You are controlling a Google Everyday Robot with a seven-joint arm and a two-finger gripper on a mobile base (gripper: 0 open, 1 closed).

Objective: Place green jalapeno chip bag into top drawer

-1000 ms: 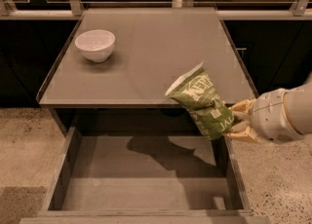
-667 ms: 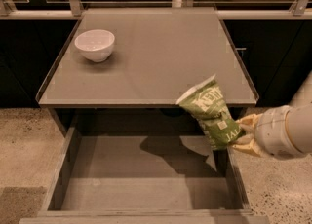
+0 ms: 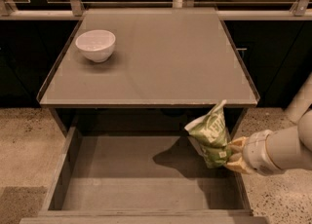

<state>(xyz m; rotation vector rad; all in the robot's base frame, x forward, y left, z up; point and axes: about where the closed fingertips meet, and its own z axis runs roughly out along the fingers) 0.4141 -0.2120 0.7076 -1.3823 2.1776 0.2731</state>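
Leftmost, a white bowl (image 3: 96, 44) sits on the grey table (image 3: 161, 67); below it, the top drawer (image 3: 131, 169) stands open. Farther right, the green jalapeno chip bag (image 3: 211, 134) hangs tilted above the drawer's right side, clamped at its lower end by the gripper (image 3: 233, 155).

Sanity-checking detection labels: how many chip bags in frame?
1: the green jalapeno chip bag, held by the gripper over the right side of the open top drawer. No others visible.

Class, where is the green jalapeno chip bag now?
Camera view, right side: the green jalapeno chip bag, held by the end effector, hangs over the right part of the open top drawer.
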